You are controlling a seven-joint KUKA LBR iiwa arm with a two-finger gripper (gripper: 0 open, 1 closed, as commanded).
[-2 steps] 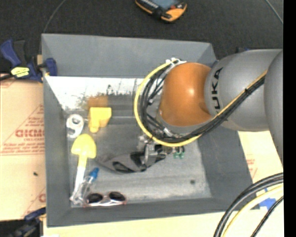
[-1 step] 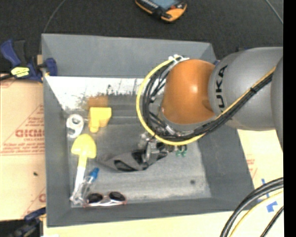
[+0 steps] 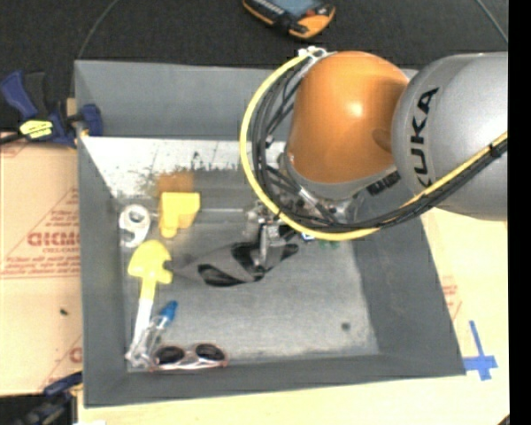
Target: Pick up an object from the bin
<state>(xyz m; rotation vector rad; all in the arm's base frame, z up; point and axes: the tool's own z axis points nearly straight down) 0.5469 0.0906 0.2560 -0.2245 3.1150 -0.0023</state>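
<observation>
My gripper (image 3: 265,244) hangs below the orange cover near the middle of the bin, low over a black glossy curved thing (image 3: 223,273) that looks like a pair of dark glasses. Its tip is at that thing's right end; whether it touches is hidden. A yellow block (image 3: 179,211) lies to the left of the gripper. Below the block lies a yellow-headed tool (image 3: 150,264) with a white handle, and beside it a clear bottle-like thing with a blue cap (image 3: 168,311).
A small white roll (image 3: 134,222) sits by the left wall. A pair of sunglasses with a pale frame (image 3: 190,354) lies in the front left corner. The arm and its cables cover the bin's back right part.
</observation>
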